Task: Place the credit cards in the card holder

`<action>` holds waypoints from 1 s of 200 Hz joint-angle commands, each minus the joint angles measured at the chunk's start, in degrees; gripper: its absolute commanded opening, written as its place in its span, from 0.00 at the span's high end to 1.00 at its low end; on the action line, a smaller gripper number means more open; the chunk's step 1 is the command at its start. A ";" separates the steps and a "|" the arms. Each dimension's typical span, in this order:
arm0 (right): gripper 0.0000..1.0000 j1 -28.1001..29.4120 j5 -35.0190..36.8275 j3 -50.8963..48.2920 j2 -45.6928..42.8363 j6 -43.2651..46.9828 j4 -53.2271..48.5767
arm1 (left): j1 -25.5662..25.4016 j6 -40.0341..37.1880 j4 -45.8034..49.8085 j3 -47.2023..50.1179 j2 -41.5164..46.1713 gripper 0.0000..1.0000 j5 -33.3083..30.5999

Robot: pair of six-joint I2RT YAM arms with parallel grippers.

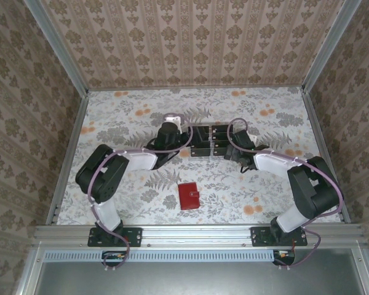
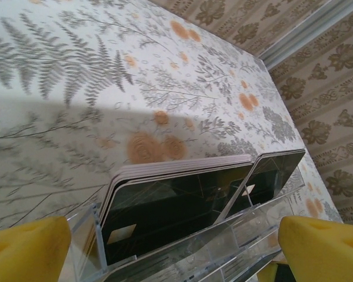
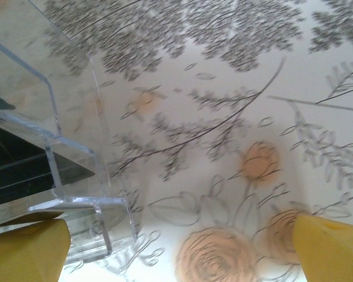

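Top view: the red, squarish card holder [image 1: 188,196] lies shut on the floral table [image 1: 129,110] near its front edge. Dark credit cards [image 1: 209,142] sit in a clear tray [image 1: 198,155]. Patterned walls [image 1: 197,43] enclose the table.
Left wrist: the left gripper [image 2: 173,252] is spread wide at the cards.
Right wrist: the right gripper [image 3: 176,247] is spread wide beside the tray corner.

right gripper [image 3: 179,252]: yellow fingertips [image 3: 332,247] in both lower corners, jaws spread wide | clear plastic tray [image 3: 70,135]: left of frame, its corner just beside the lower-left fingertip | credit cards [image 3: 17,170]: dark, inside tray at left edge | floral table [image 3: 235,94]: orange blooms at lower centre
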State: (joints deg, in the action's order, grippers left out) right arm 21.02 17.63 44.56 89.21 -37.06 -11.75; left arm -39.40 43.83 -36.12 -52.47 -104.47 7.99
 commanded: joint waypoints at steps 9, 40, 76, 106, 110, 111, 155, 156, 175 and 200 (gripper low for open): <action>0.02 -3.43 0.46 -0.57 -1.50 2.28 -0.49 | -1.61 1.22 -1.58 -5.54 -4.07 0.00 2.98; 0.02 -5.85 -0.68 -0.39 -1.41 3.24 -0.67 | -2.45 1.52 -0.82 -9.67 -7.04 0.00 3.68; 0.02 -6.24 -4.04 0.32 -3.20 4.73 -2.07 | -2.46 1.28 -0.36 -9.96 -6.86 0.00 3.11; 0.02 -6.20 -7.80 -0.17 -9.04 5.64 -3.73 | -1.81 1.23 -0.94 -8.36 -5.11 0.00 2.70; 0.02 -6.24 -8.22 -0.27 -11.34 5.76 -4.05 | -1.63 1.33 -1.17 -8.09 -4.78 0.00 2.65; 0.02 -6.25 -8.31 -0.26 -11.69 5.77 -4.15 | -1.60 1.34 -1.20 -8.00 -4.74 0.00 2.65; 0.04 -4.95 -13.93 -0.17 -20.76 4.78 -8.96 | 0.09 2.17 -3.67 -3.62 -0.74 0.00 2.21; 0.04 -4.81 -13.98 -0.13 -20.92 4.75 -9.07 | 0.19 2.20 -3.77 -3.48 -0.61 0.00 2.16; 0.06 -0.10 -14.15 0.81 -22.61 4.33 -11.89 | 1.26 2.46 -4.72 -0.22 2.71 0.00 1.62; 0.11 8.28 -12.56 2.01 -22.16 1.60 -15.66 | 2.94 2.31 -4.23 5.50 9.39 0.00 -0.06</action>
State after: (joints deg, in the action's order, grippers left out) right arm 23.09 5.65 44.75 67.11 -33.19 -20.67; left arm -38.02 45.45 -38.09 -51.05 -101.82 9.72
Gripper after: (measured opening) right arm 0.913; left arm 0.997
